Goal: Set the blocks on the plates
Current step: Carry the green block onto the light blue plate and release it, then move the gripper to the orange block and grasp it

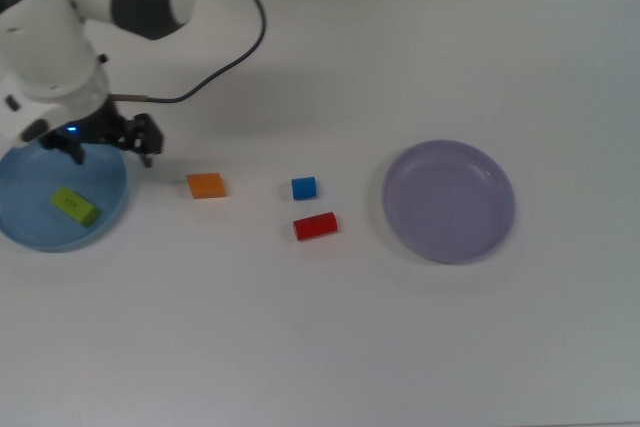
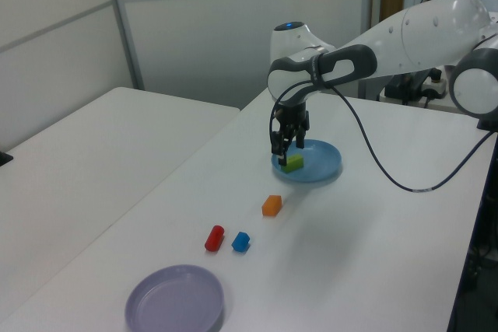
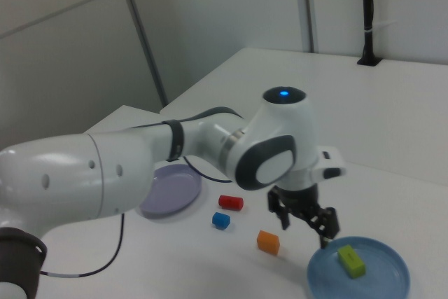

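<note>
1. White tabletop (image 1: 330, 347) fills my screens, with grey wall panels behind it in the left view. Nearest that camera sits the lavender plate (image 2: 175, 299), bare, presumably waiting for its share of blocks.
2. Just beyond it I count two blocks close together: the red cylinder (image 2: 213, 238), lying on its side, and the blue cube (image 2: 240, 242). Neither touches the other or a plate.
3. Further on, the flat orange block (image 2: 271, 205) lies alone on the table between that pair and the blue plate (image 2: 327, 166).
4. On the blue plate the green block (image 2: 292, 163) lies flat and free, so I judge one of four blocks is placed and three are left. Plates: two.
5. My gripper (image 3: 304, 218) hangs above the blue plate's near rim with its fingers (image 3: 326, 227) apart and nothing between them. From there I would read the orange block as the likeliest next pick.
</note>
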Available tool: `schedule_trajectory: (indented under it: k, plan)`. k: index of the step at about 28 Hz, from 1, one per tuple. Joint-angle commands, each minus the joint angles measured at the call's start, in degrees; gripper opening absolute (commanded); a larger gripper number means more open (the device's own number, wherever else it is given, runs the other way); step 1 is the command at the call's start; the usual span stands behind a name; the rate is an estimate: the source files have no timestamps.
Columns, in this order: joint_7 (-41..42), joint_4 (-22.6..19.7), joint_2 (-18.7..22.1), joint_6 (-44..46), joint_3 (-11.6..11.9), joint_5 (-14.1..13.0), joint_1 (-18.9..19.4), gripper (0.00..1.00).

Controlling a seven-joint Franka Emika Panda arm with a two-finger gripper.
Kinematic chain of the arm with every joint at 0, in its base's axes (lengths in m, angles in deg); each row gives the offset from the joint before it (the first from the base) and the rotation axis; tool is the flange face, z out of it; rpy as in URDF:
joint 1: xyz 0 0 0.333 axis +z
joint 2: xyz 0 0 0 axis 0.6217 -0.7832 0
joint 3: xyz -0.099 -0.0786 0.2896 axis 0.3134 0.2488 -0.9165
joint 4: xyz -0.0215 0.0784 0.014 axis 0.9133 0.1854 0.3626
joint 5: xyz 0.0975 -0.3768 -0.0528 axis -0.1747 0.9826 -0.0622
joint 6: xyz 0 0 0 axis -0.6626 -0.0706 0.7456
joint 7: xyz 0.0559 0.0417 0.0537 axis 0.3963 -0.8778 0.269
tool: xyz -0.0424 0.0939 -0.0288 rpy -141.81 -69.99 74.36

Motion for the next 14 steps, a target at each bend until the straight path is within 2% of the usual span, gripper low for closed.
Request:
schedule_trajectory:
  k: [1, 7, 14]
  plan:
    - [-0.6, -6.8, 3.4, -0.7, 0.6, -1.0, 4.0, 1.0]
    - [-0.8, -8.4, 1.9, -3.8, 0.6, -0.6, 8.2, 1.0]
    - [-0.9, -7.6, -1.1, -7.4, 0.6, 0.1, 9.0, 1.0]
